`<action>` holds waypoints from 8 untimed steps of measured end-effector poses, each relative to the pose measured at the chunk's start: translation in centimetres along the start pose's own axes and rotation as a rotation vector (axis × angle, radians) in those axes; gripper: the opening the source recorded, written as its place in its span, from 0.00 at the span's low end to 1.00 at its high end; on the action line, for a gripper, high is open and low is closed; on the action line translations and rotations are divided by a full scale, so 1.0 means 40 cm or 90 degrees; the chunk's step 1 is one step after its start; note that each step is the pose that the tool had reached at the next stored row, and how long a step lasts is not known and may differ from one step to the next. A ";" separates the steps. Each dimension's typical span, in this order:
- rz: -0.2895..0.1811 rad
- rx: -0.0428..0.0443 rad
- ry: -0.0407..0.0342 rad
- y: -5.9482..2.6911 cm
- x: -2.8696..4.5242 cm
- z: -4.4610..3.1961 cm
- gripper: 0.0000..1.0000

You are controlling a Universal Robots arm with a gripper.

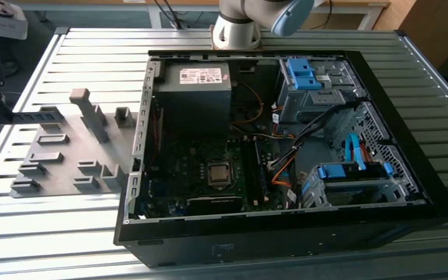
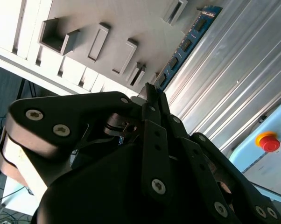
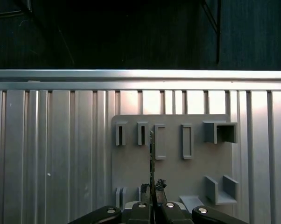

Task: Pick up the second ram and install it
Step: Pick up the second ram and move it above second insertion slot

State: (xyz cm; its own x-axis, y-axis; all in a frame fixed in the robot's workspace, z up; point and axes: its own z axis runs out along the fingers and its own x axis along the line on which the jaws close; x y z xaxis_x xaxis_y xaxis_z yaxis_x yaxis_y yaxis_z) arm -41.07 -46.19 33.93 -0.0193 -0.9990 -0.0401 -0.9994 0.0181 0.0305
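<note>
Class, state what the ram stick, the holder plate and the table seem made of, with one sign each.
The second ram: blue-green circuit board, probably fibreglass laminate, carrying matte black chips. The holder plate: uniform dull grey with moulded blocks, likely plastic. The table: ribbed, silvery sheen, likely aluminium.

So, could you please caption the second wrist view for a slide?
Gripper clamped on the RAM stick, over the grey holder plate and slatted table.

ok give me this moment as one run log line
claw: shut on long dark blue-green ram stick | location: over grey plastic holder plate | install: not yet done
</note>
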 end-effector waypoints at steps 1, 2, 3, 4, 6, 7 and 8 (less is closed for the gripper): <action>0.000 0.0000 0.0000 0.000 0.000 -0.003 0.14; 0.000 0.0001 0.0000 0.000 0.000 -0.006 0.14; 0.000 0.0000 0.0000 0.000 0.000 -0.010 0.14; 0.000 0.0000 0.0000 0.000 -0.001 -0.014 0.14; 0.000 0.0000 0.0000 0.001 -0.001 -0.020 0.14; 0.000 0.0000 0.0000 0.001 -0.001 -0.024 0.14; 0.000 0.0000 0.0000 0.001 -0.001 -0.027 0.14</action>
State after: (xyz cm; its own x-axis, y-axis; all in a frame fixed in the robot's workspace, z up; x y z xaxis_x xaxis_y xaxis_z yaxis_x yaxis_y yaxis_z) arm -41.07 -46.19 35.00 -0.0193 -0.9990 -0.0401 -0.9994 0.0180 0.0304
